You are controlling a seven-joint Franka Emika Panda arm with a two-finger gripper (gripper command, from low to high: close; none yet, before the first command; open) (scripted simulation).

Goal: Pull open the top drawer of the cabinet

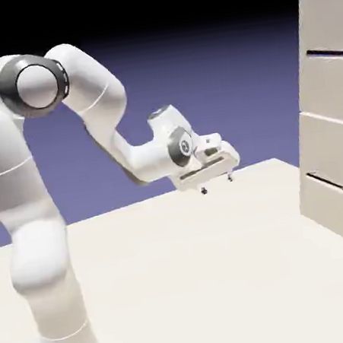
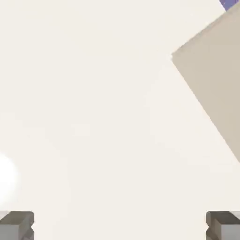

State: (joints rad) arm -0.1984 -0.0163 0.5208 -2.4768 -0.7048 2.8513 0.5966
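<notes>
The cabinet [image 1: 327, 106] stands at the right edge of the exterior view, on the table [image 1: 205, 277], its beige front divided into stacked drawers. The top drawer [image 1: 324, 19] is the uppermost section, with its thin dark bar handle [image 1: 328, 53] running along its lower part. A lower drawer [image 1: 332, 175] carries a like handle [image 1: 327, 182]. The lower drawer front appears to sit slightly proud of the sections above it; whether the top drawer is fully closed cannot be told for certain.

The white arm [image 1: 116, 136] bends at the elbow and holds the gripper [image 1: 217, 183] above the table, well apart from the cabinet, pointing downward. Its fingers are spread wide with nothing between them.

In the hand view the two grey fingertips [image 2: 17, 224] sit at the far left and right of the bottom edge. Bare tabletop [image 2: 93, 117] fills most of the view, and a beige face of the cabinet [image 2: 215, 79] crosses the upper right corner at a slant.
</notes>
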